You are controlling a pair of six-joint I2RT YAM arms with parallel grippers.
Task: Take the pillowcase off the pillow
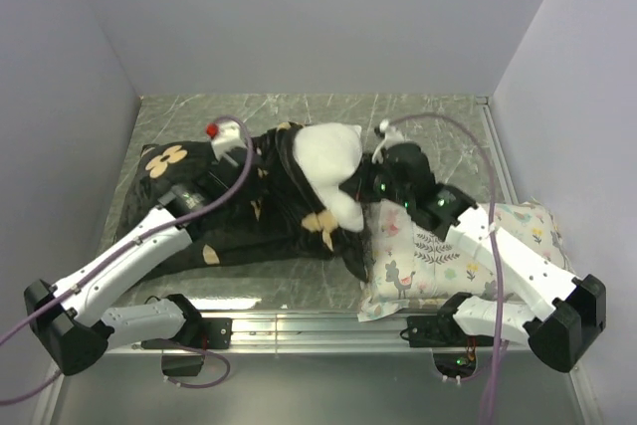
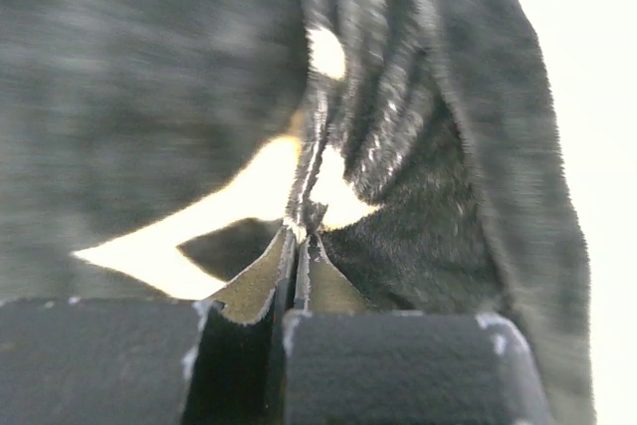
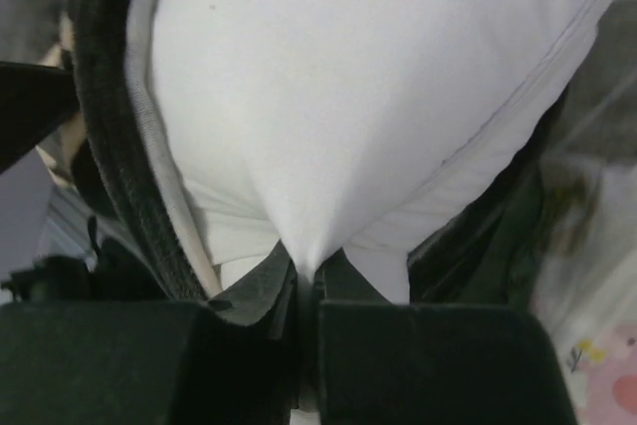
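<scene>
Left gripper [image 2: 300, 243] pinching pillowcase [image 2: 428, 206], right gripper [image 3: 307, 268] pinching pillow [image 3: 348, 97], pillow partly inside pillowcase

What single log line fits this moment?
left gripper: shut on pillowcase | right gripper: shut on pillow | pillow: partly out of pillowcase | printed pillow: beneath right arm

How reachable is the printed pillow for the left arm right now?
Probably not. The left gripper is shut on the black pillowcase, and the printed pillow lies at the far right under the right arm; the right gripper holds the white pillow.
</scene>
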